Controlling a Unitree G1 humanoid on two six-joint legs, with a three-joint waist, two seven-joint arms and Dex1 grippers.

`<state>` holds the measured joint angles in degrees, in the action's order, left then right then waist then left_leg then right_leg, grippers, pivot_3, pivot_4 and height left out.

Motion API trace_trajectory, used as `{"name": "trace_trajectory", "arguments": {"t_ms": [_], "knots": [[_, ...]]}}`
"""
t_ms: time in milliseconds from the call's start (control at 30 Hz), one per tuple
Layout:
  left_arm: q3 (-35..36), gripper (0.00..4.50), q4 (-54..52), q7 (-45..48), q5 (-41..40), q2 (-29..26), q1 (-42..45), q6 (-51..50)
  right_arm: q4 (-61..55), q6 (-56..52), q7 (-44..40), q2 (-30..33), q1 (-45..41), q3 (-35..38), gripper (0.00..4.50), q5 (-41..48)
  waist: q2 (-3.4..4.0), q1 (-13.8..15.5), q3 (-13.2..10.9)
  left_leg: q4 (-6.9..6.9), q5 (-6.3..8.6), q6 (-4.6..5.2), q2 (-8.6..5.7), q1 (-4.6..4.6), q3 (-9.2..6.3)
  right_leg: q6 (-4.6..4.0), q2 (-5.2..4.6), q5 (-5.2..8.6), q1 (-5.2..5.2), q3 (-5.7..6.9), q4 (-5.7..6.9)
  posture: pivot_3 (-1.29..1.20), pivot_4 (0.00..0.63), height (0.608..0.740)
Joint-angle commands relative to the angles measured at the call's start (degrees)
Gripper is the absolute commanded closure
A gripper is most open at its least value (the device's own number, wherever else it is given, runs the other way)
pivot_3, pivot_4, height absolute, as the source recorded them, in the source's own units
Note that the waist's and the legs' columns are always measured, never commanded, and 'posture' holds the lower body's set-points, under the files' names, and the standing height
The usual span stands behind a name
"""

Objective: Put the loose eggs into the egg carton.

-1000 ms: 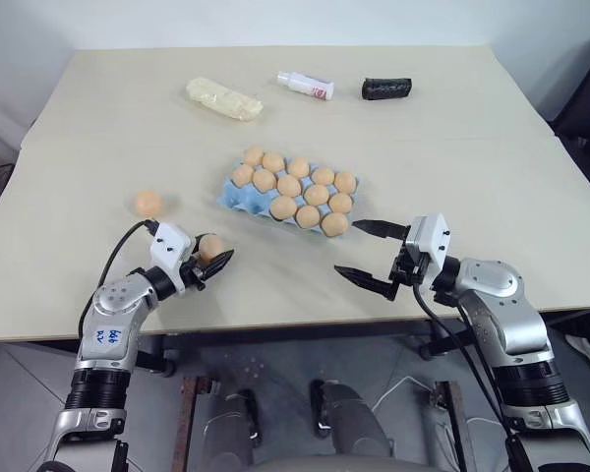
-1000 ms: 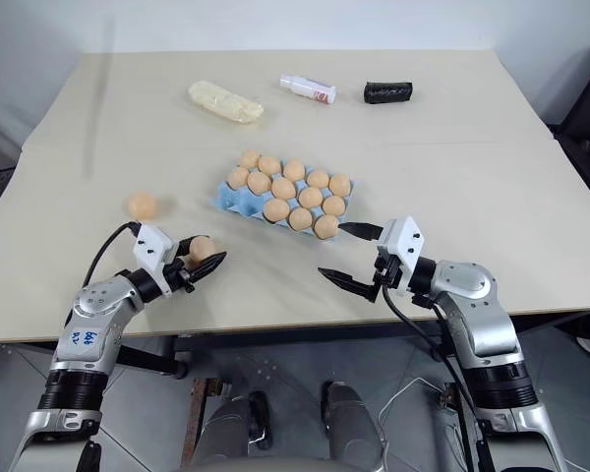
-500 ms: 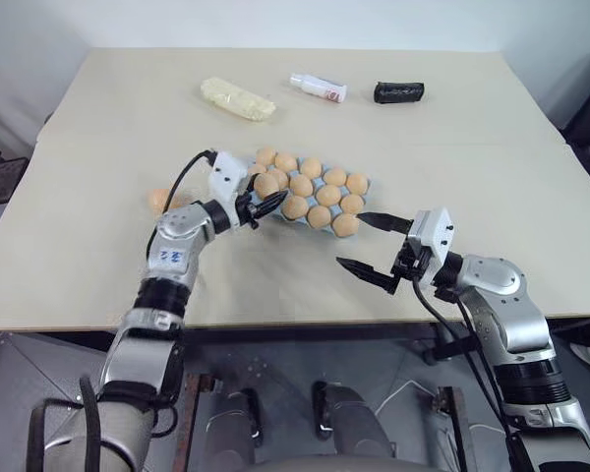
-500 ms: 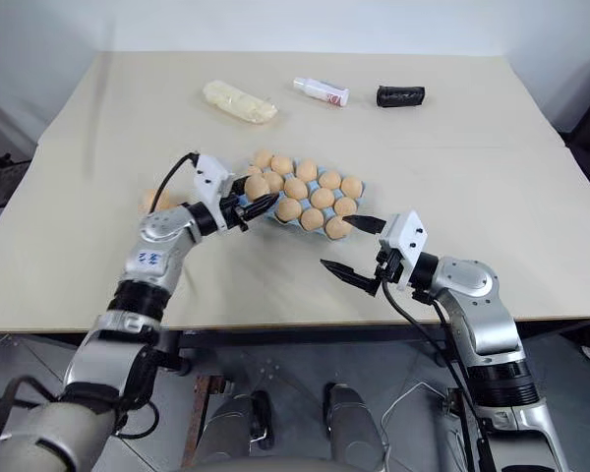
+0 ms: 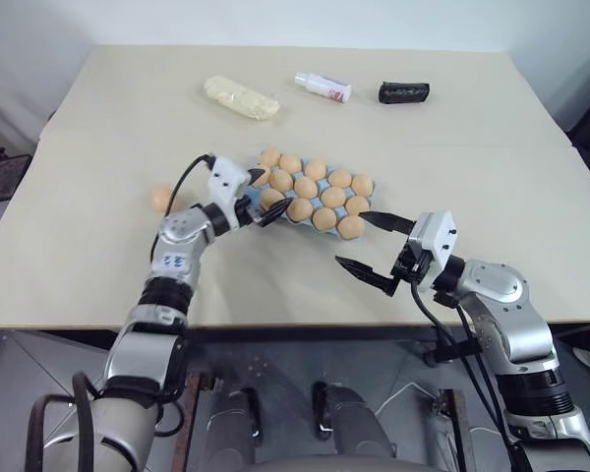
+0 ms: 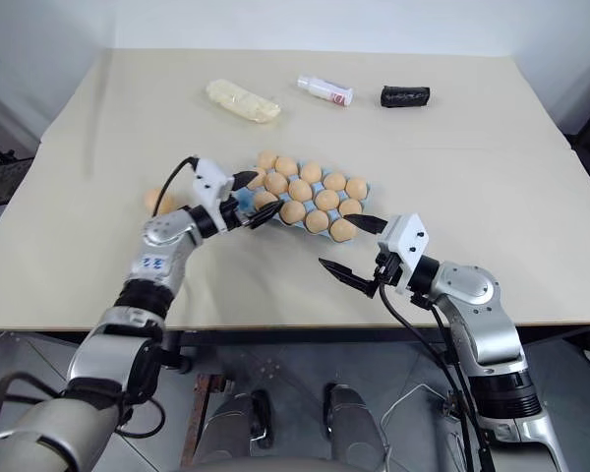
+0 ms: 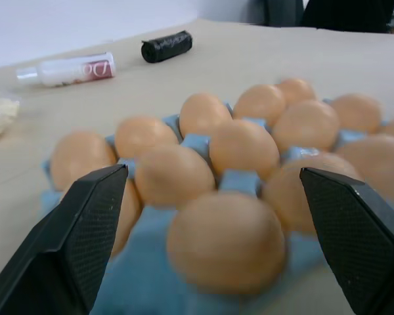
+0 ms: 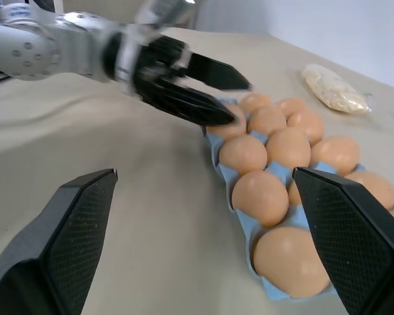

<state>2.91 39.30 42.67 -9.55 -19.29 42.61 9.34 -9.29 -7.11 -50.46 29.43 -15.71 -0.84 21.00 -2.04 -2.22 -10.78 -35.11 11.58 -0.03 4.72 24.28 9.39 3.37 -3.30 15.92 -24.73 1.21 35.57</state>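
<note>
Blue egg carton point(image 7: 141, 272) at mid-table, nearly full; one loose egg point(image 5: 160, 200) outstanding.
Fourteen eggs counted in the cups; the near-left corner cup appears vacant. Left gripper point(image 5: 264, 193) is at that corner, fingers spread, gripping nothing. The loose egg lies on the table point(image 5: 98, 147) toward the left edge. Right gripper point(image 5: 350, 239) hovers spread by the carton's near-right corner, toward the front edge. Along the far edge: one yellow bag point(image 5: 240, 98), one white bottle point(image 5: 324, 87), one black roll point(image 5: 404, 92). Right side open.

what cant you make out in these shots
- Print on the white bottle: too small in the head views.
- Loose pale orange egg: partly hidden by the left arm.
- Light blue moulded egg carton: near cups blurred in the left wrist view, behind the open left gripper.
</note>
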Motion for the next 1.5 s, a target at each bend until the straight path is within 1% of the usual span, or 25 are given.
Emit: {"name": "trace_trajectory", "arguments": {"t_ms": [33, 67, 133, 200, 300, 400, 433, 500, 567, 633, 700, 800, 867, 1000, 1100, 1233, 1300, 1400, 1500], "knots": [[3.6, 0.03, -11.9, 1.4, -4.0, -3.8, -5.5, -2.9, -1.2, 0.7, -0.4, 0.1, 0.0, 1.4, 0.0, 1.3, 0.0, 0.0, 0.0, -0.01, -0.01, -0.01, 0.02, 0.0, -0.01, -0.04, 0.01, 0.02, -0.05, 0.0, 0.05, 0.0, 0.15, 0.74], [5.1, 0.03, -15.0, 1.2, -5.2, -5.2, -8.2, -3.9, -0.9, 0.9, -0.7, -0.1, -0.2, 1.2, 0.0, 1.4, 0.0, 0.1, 0.0, 0.0, -0.02, -0.03, 0.04, 0.0, 0.0, -0.07, 0.02, 0.04, -0.06, -0.01, 0.09, 0.0, 0.15, 0.74], [11.1, 0.03, -22.1, 0.9, -8.1, -9.3, -18.2, -5.9, 0.4, 1.3, -2.4, -0.7, -1.2, -0.2, 0.0, 1.6, 0.01, -0.8, 0.0, 0.0, -0.02, -0.06, 0.11, -0.05, -0.02, -0.12, 0.02, 0.06, -0.06, -0.01, 0.16, 0.0, 0.15, 0.74], [14.5, 0.03, -27.4, -0.5, -9.8, -11.1, -25.0, -7.7, 1.6, 1.9, -3.4, -1.4, -1.9, -0.9, 0.0, 1.5, 0.01, -1.1, 0.0, 0.06, 0.0, -0.09, 0.31, -0.21, 0.07, -0.15, 0.01, 0.08, 0.03, -0.11, 0.21, 0.0, 0.15, 0.74], [19.2, 0.03, -33.9, -4.7, -9.8, -11.5, -34.3, -8.9, 3.7, 3.8, -4.8, -2.7, -3.0, -1.5, 0.0, 1.6, 0.01, -1.0, 0.0, 0.01, -0.03, -0.1, 0.31, -0.17, -0.01, -0.17, -0.04, 0.1, -0.01, -0.07, 0.25, 0.0, 0.15, 0.74], [22.8, 0.03, -38.6, -9.4, -8.9, -10.9, -41.7, -10.6, 5.5, 4.3, -5.5, -3.6, -4.2, -1.9, 0.0, 1.1, 0.01, -0.9, 0.0, 0.02, -0.03, -0.09, 0.29, -0.12, -0.05, -0.7, -0.2, 0.39, 0.09, -0.12, 0.08, 0.0, 0.15, 0.74], [23.4, 0.03, -39.3, -11.1, -7.8, -11.0, -43.6, -11.4, 6.0, 4.5, -5.5, -3.9, -4.5, -2.0, 0.0, 1.0, 0.01, -0.8, 0.0, 0.03, -0.02, -0.09, 0.31, -0.09, -0.04, -0.79, -0.27, 0.43, 0.1, -0.15, 0.02, 0.0, 0.15, 0.74], [25.0, 0.03, -40.2, -12.5, -8.7, -10.4, -46.5, -11.9, 6.6, 4.7, -5.5, -4.3, -5.2, -2.1, 0.0, 1.0, 0.01, -0.9, 0.0, 0.09, -0.02, -0.08, 0.33, -0.06, -0.02, -0.83, -0.31, 0.37, 0.17, -0.18, -0.26, 0.0, 0.15, 0.74], [25.5, 0.03, -41.0, -13.4, -9.4, -10.0, -47.3, -12.4, 7.1, 4.8, -5.6, -4.5, -5.5, -2.2, 0.0, 1.0, 0.0, -1.0, 0.0, 0.41, -0.01, -0.07, 0.38, 0.05, 0.09, -0.82, -0.24, 0.16, 0.2, -0.17, -0.8, 0.0, 0.15, 0.74], [25.5, 0.03, -41.3, -14.5, -10.0, -9.7, -46.4, -13.0, 7.5, 4.8, -5.7, -4.6, -5.8, -2.2, 0.0, 0.9, 0.0, -0.9, 0.0, 0.67, -0.01, -0.07, 0.38, 0.08, 0.22, -0.81, -0.24, 0.07, 0.16, -0.14, -1.11, 0.0, 0.15, 0.74], [25.2, 0.03, -40.9, -16.0, -10.8, -9.2, -43.9, -14.3, 7.6, 4.7, -5.7, -4.7, -6.1, -2.3, 0.0, 0.9, 0.0, -0.9, 0.0, 0.78, -0.02, -0.08, 0.37, 0.08, 0.28, -0.85, -0.24, 0.1, 0.1, -0.14, -1.13, 0.0, 0.15, 0.74], [22.7, 0.03, -38.0, -18.5, -8.4, -9.9, -38.2, -16.2, 7.9, 4.7, -5.7, -4.7, -6.5, -2.3, 0.0, 0.8, -0.01, -0.8, 0.0, 0.8, -0.03, -0.1, 0.38, 0.06, 0.29, -0.87, -0.23, 0.11, 0.08, -0.13, -1.0, 0.0, 0.15, 0.74], [21.2, 0.03, -35.2, -19.6, -7.8, -10.0, -33.2, -18.1, 8.2, 4.9, -5.7, -4.6, -6.7, -2.3, 0.0, 0.7, -0.01, -0.8, 0.0, 0.79, -0.07, -0.13, 0.37, 0.02, 0.3, -0.73, -0.23, 0.04, 0.06, -0.1, -0.89, 0.0, 0.15, 0.74], [17.6, 0.03, -25.1, -20.1, -5.5, -10.6, -21.8, -19.1, 8.4, 4.9, -5.6, -4.5, -7.3, -2.3, 0.0, 0.5, -0.02, -0.8, 0.0, 0.73, -0.09, -0.13, 0.33, -0.06, 0.41, -0.31, -0.21, -0.14, 0.01, 0.19, -0.62, 0.0, 0.15, 0.74], [15.2, 0.03, -17.6, -19.6, -3.6, -11.1, -15.6, -18.9, 8.5, 5.1, -5.3, -4.5, -7.5, -2.3, 0.0, 0.3, -0.03, -0.9, 0.0, 0.62, -0.09, -0.11, 0.17, -0.05, 0.51, -0.22, -0.13, -0.16, -0.08, 0.21, -0.52, 0.0, 0.15, 0.74], [11.5, 0.03, -6.0, -21.2, 0.3, -10.8, -6.7, -16.7, 8.3, 5.4, -4.8, -4.7, -7.3, -2.1, 0.0, 0.0, -0.03, -0.8, 0.0, 0.48, -0.11, -0.16, 0.19, -0.07, 0.52, -0.22, -0.08, -0.13, -0.17, 0.2, -0.27, 0.0, 0.15, 0.74], [10.3, 0.03, -1.0, -21.9, 1.6, -10.5, -3.6, -15.7, 7.8, 5.3, -4.2, -4.7, -6.9, -1.9, 0.0, -0.1, -0.03, -0.8, 0.0, 0.32, -0.12, -0.17, 0.18, -0.01, 0.52, -0.21, -0.1, -0.1, -0.28, 0.18, -0.05, 0.0, 0.15, 0.74], [10.2, 0.03, 3.3, -21.8, 1.7, -10.1, -1.6, -13.6, 7.5, 5.4, -3.7, -4.8, -6.5, -1.8, 0.0, -0.2, -0.03, -1.0, 0.0, 0.15, -0.11, -0.16, 0.2, 0.01, 0.55, -0.18, -0.11, -0.12, -0.31, 0.1, 0.07, 0.0, 0.15, 0.74], [10.2, 0.63, 6.4, -21.5, 1.4, -9.7, -0.1, -11.9, 7.3, 5.5, -3.3, -4.8, -6.0, -1.8, 0.0, -0.2, -0.03, -1.0, 0.0, 0.13, -0.11, -0.16, 0.21, 0.0, 0.55, -0.18, -0.11, -0.12, -0.34, 0.08, 0.13, 0.0, 0.15, 0.74]]}}
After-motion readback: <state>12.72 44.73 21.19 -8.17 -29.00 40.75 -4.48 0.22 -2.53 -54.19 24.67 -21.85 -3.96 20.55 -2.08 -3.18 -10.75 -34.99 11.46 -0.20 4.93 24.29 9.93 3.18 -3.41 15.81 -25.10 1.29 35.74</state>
